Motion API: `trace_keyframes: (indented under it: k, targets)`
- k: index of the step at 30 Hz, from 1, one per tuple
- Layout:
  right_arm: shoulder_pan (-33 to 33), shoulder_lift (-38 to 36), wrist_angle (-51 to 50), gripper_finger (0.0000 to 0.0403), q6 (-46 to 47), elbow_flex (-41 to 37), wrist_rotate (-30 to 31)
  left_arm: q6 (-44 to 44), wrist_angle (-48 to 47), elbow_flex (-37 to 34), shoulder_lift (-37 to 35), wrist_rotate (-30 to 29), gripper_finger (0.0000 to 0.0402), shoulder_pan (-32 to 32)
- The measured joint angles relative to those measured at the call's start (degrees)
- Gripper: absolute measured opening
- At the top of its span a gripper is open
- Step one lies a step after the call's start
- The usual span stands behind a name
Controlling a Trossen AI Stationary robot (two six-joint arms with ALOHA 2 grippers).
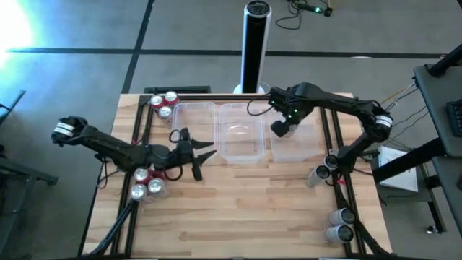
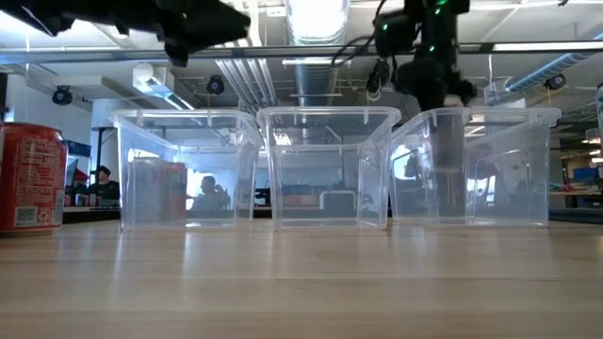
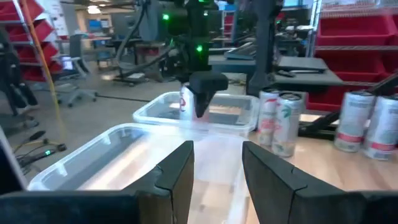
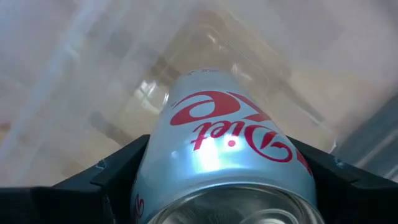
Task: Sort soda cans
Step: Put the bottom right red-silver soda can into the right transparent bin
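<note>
- The right pincer (image 1: 279, 128) hangs over the rightmost clear rectangular plastic tub (image 1: 297, 137), its two dark fingers clamped on a silver-grey metal soda can with red lettering (image 4: 227, 155), which it holds above the tub's open top.
- Just beside that tub, toward the left arm, stands a middle clear plastic tub (image 1: 240, 134), and past it a third clear tub (image 1: 189, 119); from the low view the three stand in one row on the wooden table (image 1: 253, 217).
- Nearer the right arm's base than its pincer, at the table's edge, a pair of silver-grey cans (image 1: 321, 173) stands upright, and farther along that edge another pair of silver-grey cans (image 1: 341, 224) lies close together.
- The left pincer (image 1: 204, 157) sits above the table just in front of the tub row, fingers apart and gripping nothing, pointing toward the tubs.
- Behind it, beside the left arm, is a cluster of red-bodied cans with silver tops (image 1: 146, 183).
- Beyond it, at the far corner next to the third tub, stands another group of red cans (image 1: 164, 104).
</note>
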Motion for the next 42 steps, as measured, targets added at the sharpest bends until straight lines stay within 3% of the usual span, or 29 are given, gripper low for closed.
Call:
trace_keyframes:
  k: [13, 17, 42]
  targets:
    - [-7.0, 6.5, 5.0, 0.0301, 0.0, 0.3, -1.0, 2.8, 1.8, 1.3, 3.2, 0.2, 0.0121, 0.1]
    - [-8.8, 7.4, 6.1, 0.0301, -0.2, 0.3, -4.0, 2.8, 1.8, 1.8, 3.6, 0.2, 0.0121, 0.1]
    - [-9.6, 8.0, 12.9, 0.0301, 1.5, -3.5, -4.1, 2.6, 1.8, 2.4, 3.6, 1.7, 0.0121, 0.0]
